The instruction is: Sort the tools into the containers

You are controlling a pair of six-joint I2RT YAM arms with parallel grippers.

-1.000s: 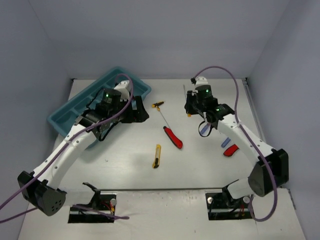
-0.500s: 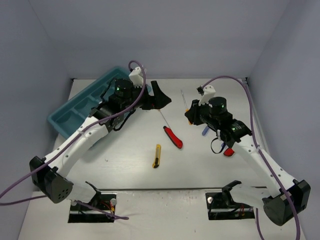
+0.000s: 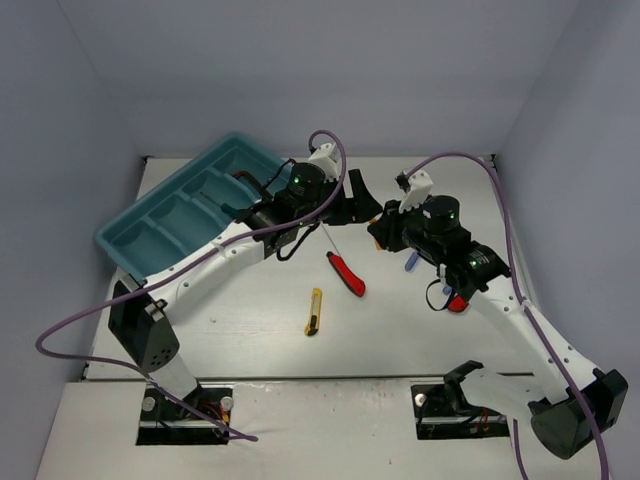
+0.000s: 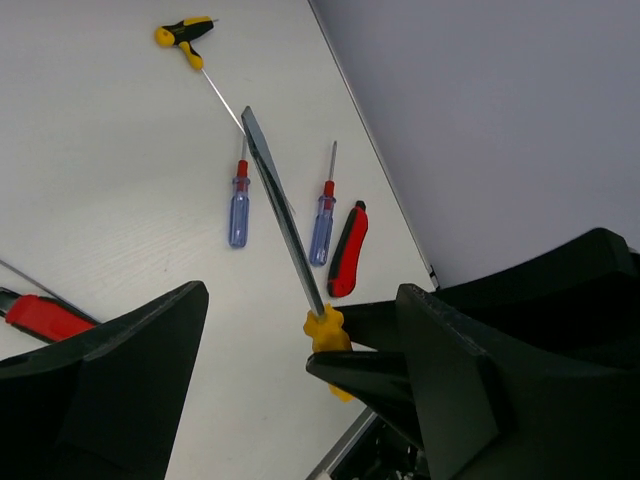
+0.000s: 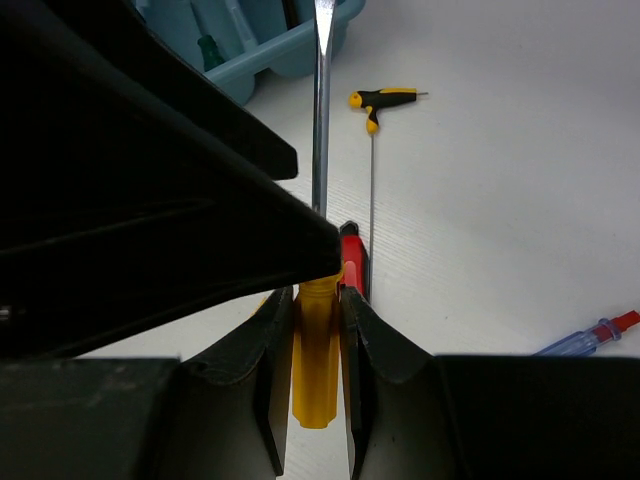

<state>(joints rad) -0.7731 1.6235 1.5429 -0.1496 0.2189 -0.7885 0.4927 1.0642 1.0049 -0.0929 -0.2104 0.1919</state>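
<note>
My right gripper (image 3: 384,232) (image 5: 316,300) is shut on the handle of a yellow screwdriver (image 5: 318,360), held above the table with its shaft (image 5: 321,110) pointing toward the teal tray (image 3: 130,238). My left gripper (image 3: 362,203) (image 4: 300,300) is open, with its fingers on either side of that screwdriver (image 4: 325,330) and not closed on it. A red utility knife (image 3: 346,273), a yellow utility knife (image 3: 314,311) and a yellow-black T-handle driver (image 5: 380,100) lie on the table.
Two blue screwdrivers (image 4: 239,210) (image 4: 322,220) and a second red knife (image 4: 347,250) lie at the right, under my right arm. The tray's compartments hold some tools, among them a green screwdriver (image 5: 212,50). Walls close the table's back and sides.
</note>
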